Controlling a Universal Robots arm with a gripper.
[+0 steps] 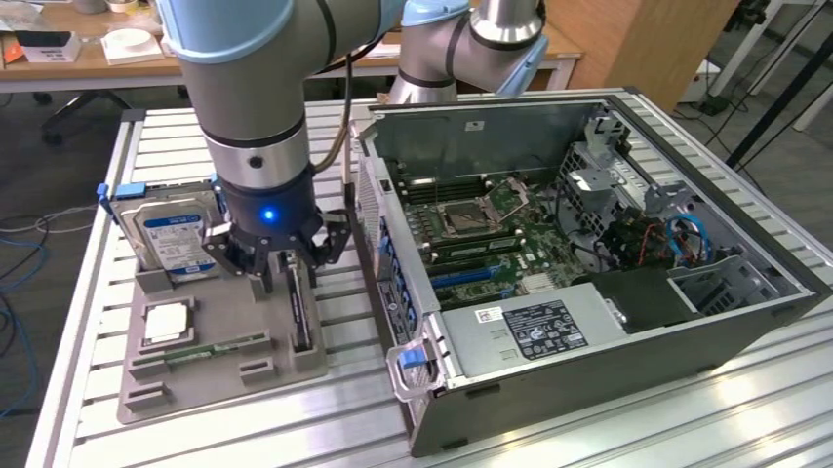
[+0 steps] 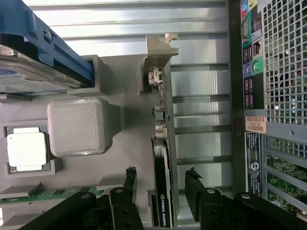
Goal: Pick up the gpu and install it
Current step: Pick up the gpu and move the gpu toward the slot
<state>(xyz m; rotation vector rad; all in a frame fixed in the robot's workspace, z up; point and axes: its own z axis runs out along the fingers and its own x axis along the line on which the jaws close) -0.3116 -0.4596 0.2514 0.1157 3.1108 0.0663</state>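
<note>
The gpu (image 1: 300, 314) is a thin dark card standing on its long edge in a slot of the grey holder tray (image 1: 221, 390). In the wrist view the gpu (image 2: 162, 163) runs lengthwise, its silvery end bracket (image 2: 160, 50) at the far end. My gripper (image 1: 293, 273) hangs low over the card's middle, open. Seen from the wrist, the gripper (image 2: 160, 181) straddles the card with one black finger (image 2: 130, 179) on each side. A gap shows between each finger and the card, and nothing is held.
On the tray also stand a hard drive (image 1: 176, 234) with a blue-white label, a square processor (image 1: 167, 322) and a green memory stick (image 1: 209, 349). The open computer case (image 1: 586, 253) lies close beside the tray at the exterior view's right, motherboard exposed.
</note>
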